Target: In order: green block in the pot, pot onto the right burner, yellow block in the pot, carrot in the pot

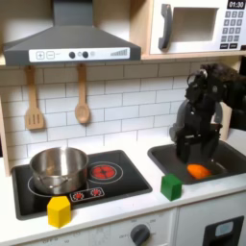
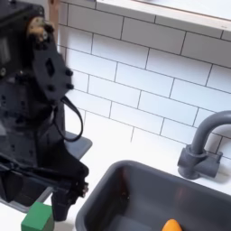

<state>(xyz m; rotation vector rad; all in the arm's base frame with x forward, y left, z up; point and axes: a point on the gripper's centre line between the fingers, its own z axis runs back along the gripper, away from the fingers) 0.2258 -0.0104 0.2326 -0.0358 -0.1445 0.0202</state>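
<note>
Black gripper [image 1: 197,154], fingers' spread impossible to tell, hanging over the dark grey sink [image 1: 227,165] above the orange carrot [image 1: 198,171] lying in the basin. Green block [image 1: 171,186] on the counter beside the sink. Silver pot [image 1: 58,167] on the first exterior view's left burner. Yellow block [image 1: 60,211] at the counter's front edge.

We read "01:30" on the microwave [image 1: 195,26] clock display, top right corner in the first exterior view. Its keypad below is too small for us to make out, and the hood's markings include a bar-graph scale.
</note>
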